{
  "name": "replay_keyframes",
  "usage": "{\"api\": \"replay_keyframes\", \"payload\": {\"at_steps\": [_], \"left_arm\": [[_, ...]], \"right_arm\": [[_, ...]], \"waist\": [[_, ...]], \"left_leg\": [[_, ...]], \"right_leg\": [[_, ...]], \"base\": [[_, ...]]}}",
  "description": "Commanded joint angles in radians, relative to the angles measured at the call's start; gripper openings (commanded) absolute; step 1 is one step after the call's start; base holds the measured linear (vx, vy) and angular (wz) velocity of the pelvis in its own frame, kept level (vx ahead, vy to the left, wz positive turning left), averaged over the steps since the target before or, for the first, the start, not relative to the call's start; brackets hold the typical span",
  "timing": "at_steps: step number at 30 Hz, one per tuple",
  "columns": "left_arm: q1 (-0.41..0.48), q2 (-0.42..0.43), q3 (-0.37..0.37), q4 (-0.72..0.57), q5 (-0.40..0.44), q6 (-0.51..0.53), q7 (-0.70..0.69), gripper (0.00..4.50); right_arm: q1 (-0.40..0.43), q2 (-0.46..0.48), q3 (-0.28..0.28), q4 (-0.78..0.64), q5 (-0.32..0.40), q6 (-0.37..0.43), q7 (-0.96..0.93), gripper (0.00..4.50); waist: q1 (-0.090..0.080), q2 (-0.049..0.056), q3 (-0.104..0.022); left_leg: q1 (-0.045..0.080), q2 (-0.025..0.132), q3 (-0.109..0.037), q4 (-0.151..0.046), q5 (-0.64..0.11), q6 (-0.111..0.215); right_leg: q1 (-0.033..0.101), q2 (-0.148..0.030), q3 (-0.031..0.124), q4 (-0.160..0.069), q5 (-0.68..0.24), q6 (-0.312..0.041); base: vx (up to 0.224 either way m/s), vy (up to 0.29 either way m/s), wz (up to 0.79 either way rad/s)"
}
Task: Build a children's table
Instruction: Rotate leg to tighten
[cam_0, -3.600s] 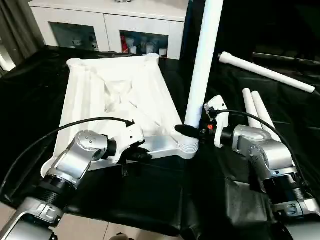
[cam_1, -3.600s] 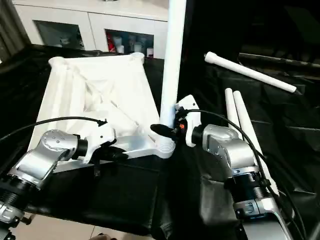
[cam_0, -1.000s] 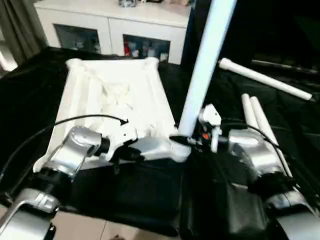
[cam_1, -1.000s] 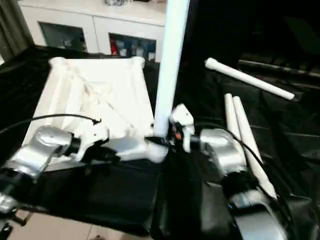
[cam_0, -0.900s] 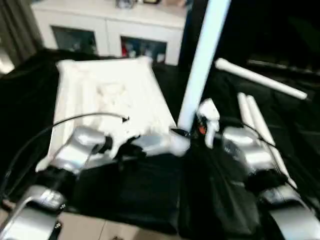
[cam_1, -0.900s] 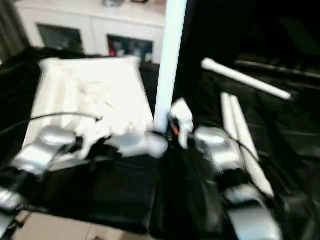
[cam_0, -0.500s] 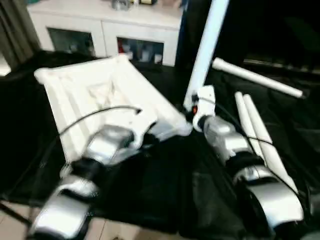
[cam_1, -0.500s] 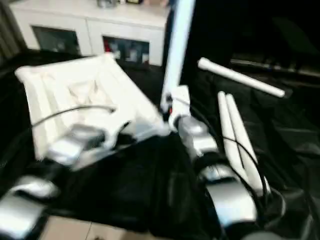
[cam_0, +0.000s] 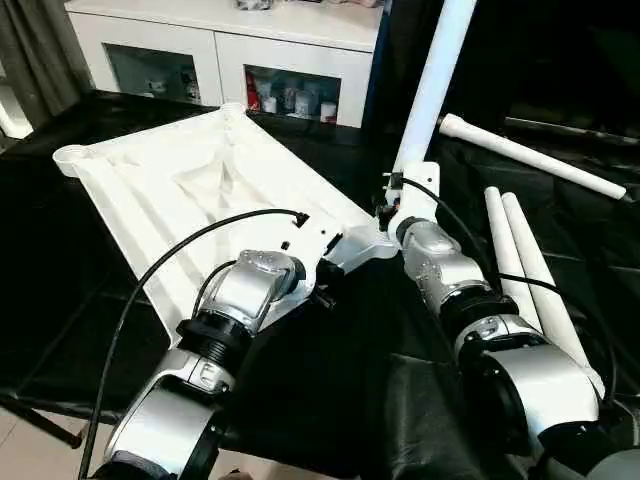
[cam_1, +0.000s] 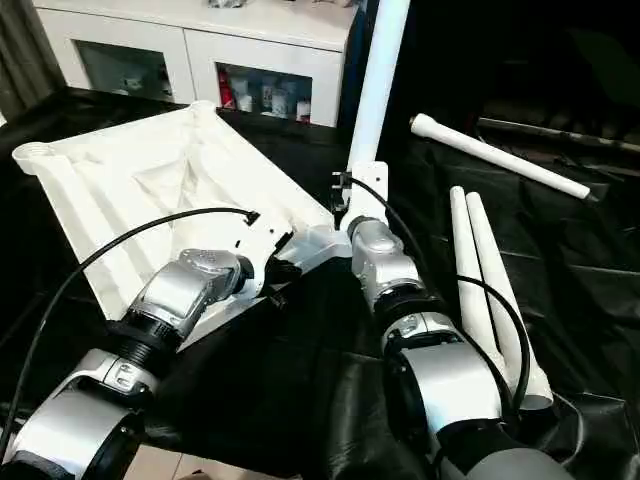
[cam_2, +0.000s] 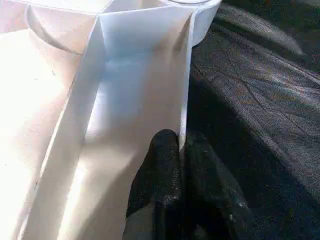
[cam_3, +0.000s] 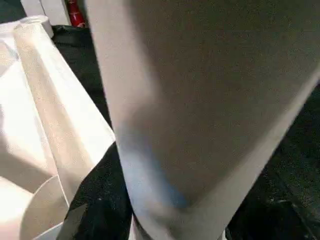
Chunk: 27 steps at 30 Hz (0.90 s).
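The white tabletop (cam_0: 200, 190) lies upside down, ribs up, set diagonally on the black cloth. One white leg (cam_0: 432, 90) stands upright in its near right corner socket (cam_0: 378, 240). My right gripper (cam_0: 392, 212) is at the foot of this leg and shut on it; the leg (cam_3: 190, 100) looms close in the right wrist view. My left gripper (cam_2: 181, 145) is shut on the thin rim wall of the tabletop (cam_2: 140, 75) near that same corner. Two more legs (cam_0: 520, 260) lie side by side at the right, and another leg (cam_0: 530, 155) lies behind them.
A white cabinet with glass doors (cam_0: 220, 50) stands behind the work surface. Black cloth (cam_0: 330, 400) covers the surface and hangs in folds at the near edge. A black cable (cam_0: 170, 270) loops over my left forearm.
The tabletop has swung round with both grippers on it: its far end went to the left and the corner with the leg moved away from me. Both arms are stretched further forward.
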Motion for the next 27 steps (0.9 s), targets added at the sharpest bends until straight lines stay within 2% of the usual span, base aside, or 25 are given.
{"api": "replay_keyframes", "payload": {"at_steps": [1,3,4,5,6,8,9,10,11,12,13,14,15,16,18,21,24,27], "left_arm": [[-0.028,-0.002,0.057,-0.029,-0.01,-0.027,0.065,0.0],[-0.03,0.004,0.052,-0.027,-0.004,-0.051,0.061,0.0],[-0.03,0.011,0.045,-0.027,0.001,-0.069,0.057,0.0],[-0.031,0.015,0.041,-0.028,0.005,-0.081,0.053,0.0],[-0.029,0.033,0.025,-0.035,0.012,-0.113,0.033,0.0],[-0.027,0.04,0.024,-0.04,0.009,-0.12,0.022,0.0],[-0.027,0.042,0.023,-0.041,0.009,-0.123,0.018,0.0],[-0.027,0.048,0.021,-0.042,0.008,-0.124,0.011,0.0],[-0.025,0.056,0.016,-0.043,0.01,-0.132,0.001,0.0],[-0.024,0.062,0.012,-0.044,0.011,-0.137,-0.005,0.0],[-0.023,0.065,0.01,-0.045,0.011,-0.138,-0.009,0.0],[-0.019,0.075,0.003,-0.05,0.011,-0.151,-0.028,0.0],[-0.019,0.075,0.003,-0.05,0.011,-0.151,-0.028,0.0],[-0.004,0.096,-0.016,-0.064,0.012,-0.174,-0.074,0.0],[0.003,0.105,-0.024,-0.071,0.012,-0.184,-0.096,0.0],[0.027,0.132,-0.043,-0.091,0.004,-0.226,-0.161,0.0],[0.06,0.161,-0.05,-0.117,-0.019,-0.306,-0.24,0.0],[0.1,0.203,-0.059,-0.146,-0.04,-0.374,-0.326,0.0]], "right_arm": [[0.051,0.063,0.006,0.103,0.03,0.062,0.065,2.6],[0.041,0.062,-0.005,0.098,0.036,0.048,0.077,2.66],[0.036,0.061,-0.017,0.094,0.044,0.04,0.086,2.95],[0.031,0.061,-0.025,0.091,0.05,0.034,0.093,3.04],[0.024,0.052,-0.026,0.072,0.046,0.009,0.137,3.07],[0.023,0.046,-0.015,0.058,0.035,-0.003,0.169,3.25],[0.023,0.044,-0.011,0.053,0.032,-0.007,0.181,3.39],[0.024,0.042,-0.011,0.042,0.03,-0.012,0.208,3.39],[0.032,0.035,-0.006,0.017,0.034,-0.015,0.257,3.48],[0.037,0.03,-0.003,0.003,0.037,-0.019,0.29,3.59],[0.043,0.025,0.0,-0.01,0.041,-0.017,0.313,3.59],[0.061,0.012,0.01,-0.048,0.047,-0.012,0.372,3.77],[0.061,0.012,0.01,-0.048,0.047,-0.012,0.372,3.86],[0.101,-0.018,0.028,-0.12,0.051,0.009,0.452,3.95],[0.12,-0.036,0.038,-0.153,0.051,0.019,0.484,4.07],[0.174,-0.096,0.075,-0.243,0.026,0.022,0.545,4.41],[0.224,-0.157,0.13,-0.315,-0.028,-0.022,0.61,4.46],[0.297,-0.216,0.16,-0.451,-0.004,-0.013,0.751,4.46]], "waist": [[0.001,0.002,-0.045],[-0.001,0.003,-0.045],[-0.005,0.001,-0.048],[-0.005,0.002,-0.047],[-0.006,0.004,-0.046],[-0.006,0.002,-0.05],[-0.006,0.007,-0.054],[-0.006,0.005,-0.056],[-0.005,0.003,-0.057],[-0.002,0.005,-0.059],[-0.003,0.006,-0.059],[-0.002,0.01,-0.059],[-0.001,0.008,-0.061],[-0.001,0.011,-0.061],[0.006,0.009,-0.061],[0.007,0.013,-0.062],[0.011,0.012,-0.059],[0.018,0.011,-0.055]], "left_leg": [[0.009,0.057,-0.021,-0.077,-0.239,-0.002],[0.006,0.057,-0.022,-0.078,-0.245,-0.002],[-0.002,0.057,-0.024,-0.079,-0.224,-0.003],[0.005,0.059,-0.021,-0.076,-0.213,0.003],[0.006,0.058,-0.019,-0.076,-0.215,0.007],[-0.001,0.059,-0.02,-0.073,-0.188,0.015],[-0.003,0.058,-0.018,-0.067,-0.144,0.024],[-0.004,0.058,-0.017,-0.064,-0.12,0.032],[-0.007,0.055,-0.015,-0.059,-0.081,0.054],[-0.008,0.055,-0.014,-0.054,-0.046,0.079],[-0.009,0.055,-0.013,-0.053,-0.032,0.089],[-0.007,0.056,-0.013,-0.051,-0.024,0.103],[-0.006,0.057,-0.013,-0.049,-0.015,0.115],[-0.006,0.057,-0.012,-0.049,-0.011,0.118],[-0.004,0.06,-0.012,-0.046,-0.005,0.134],[-0.004,0.063,-0.013,-0.045,0.003,0.131],[-0.004,0.063,-0.013,-0.045,-0.029,0.111],[-0.005,0.063,-0.012,-0.047,-0.054,0.107]], "right_leg": [[0.028,-0.086,0.041,-0.077,-0.141,-0.188],[0.028,-0.088,0.042,-0.078,-0.148,-0.195],[0.039,-0.091,0.039,-0.075,-0.135,-0.191],[0.032,-0.088,0.037,-0.076,-0.116,-0.195],[0.031,-0.088,0.037,-0.077,-0.114,-0.201],[0.039,-0.092,0.035,-0.074,-0.095,-0.209],[0.039,-0.091,0.035,-0.067,-0.031,-0.221],[0.041,-0.09,0.035,-0.062,0.009,-0.229],[0.044,-0.088,0.033,-0.054,0.073,-0.243],[0.044,-0.088,0.032,-0.049,0.13,-0.259],[0.044,-0.087,0.032,-0.046,0.153,-0.267],[0.042,-0.086,0.03,-0.045,0.174,-0.278],[0.043,-0.086,0.029,-0.043,0.189,-0.287],[0.043,-0.086,0.029,-0.042,0.197,-0.292],[0.044,-0.086,0.029,-0.042,0.209,-0.293],[0.041,-0.087,0.027,-0.038,0.202,-0.31],[0.043,-0.088,0.027,-0.045,0.155,-0.294],[0.043,-0.086,0.03,-0.047,0.12,-0.278]], "base": [[0.0,0.0,0.0],[0.0,0.0,0.0],[0.0,0.0,0.0],[0.0,0.0,0.0],[0.0,0.0,0.0],[0.0,0.0,0.0],[0.0,0.0,0.0],[0.0,0.0,0.0],[0.0,0.0,0.0],[0.0,0.0,0.0],[0.0,0.0,0.0],[0.0,0.0,0.0],[0.0,0.0,0.0],[0.0,0.0,0.0],[0.0,0.0,0.0],[0.0,0.0,0.0],[0.0,0.0,0.0],[0.0,0.0,0.0]]}}
